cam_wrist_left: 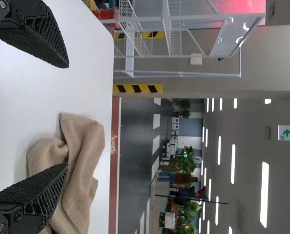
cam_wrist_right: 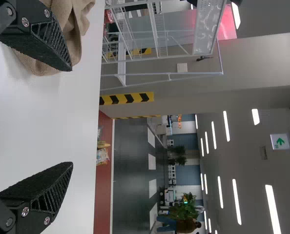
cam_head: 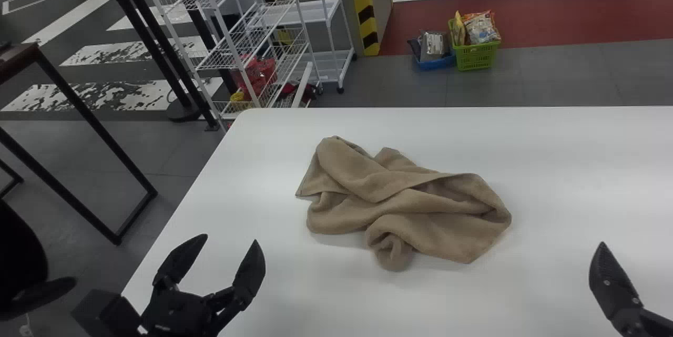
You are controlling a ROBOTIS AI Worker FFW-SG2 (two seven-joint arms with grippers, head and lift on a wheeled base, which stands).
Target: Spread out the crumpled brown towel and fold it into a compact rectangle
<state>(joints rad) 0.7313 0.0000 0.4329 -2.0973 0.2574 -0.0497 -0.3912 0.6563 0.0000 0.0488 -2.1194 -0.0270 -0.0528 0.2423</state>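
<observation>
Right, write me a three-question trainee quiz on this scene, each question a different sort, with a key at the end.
1. True or false: the brown towel already lies as a flat, compact rectangle.
2. Choose one: on the floor past the white table, what sits beside the green basket?
A) a mop bucket
B) a blue container
C) a folded chair
3. Fill the gap: the left gripper and the right gripper both have their fingers ____, with nothing between them.

Key: 1 false; 2 B; 3 open
</observation>
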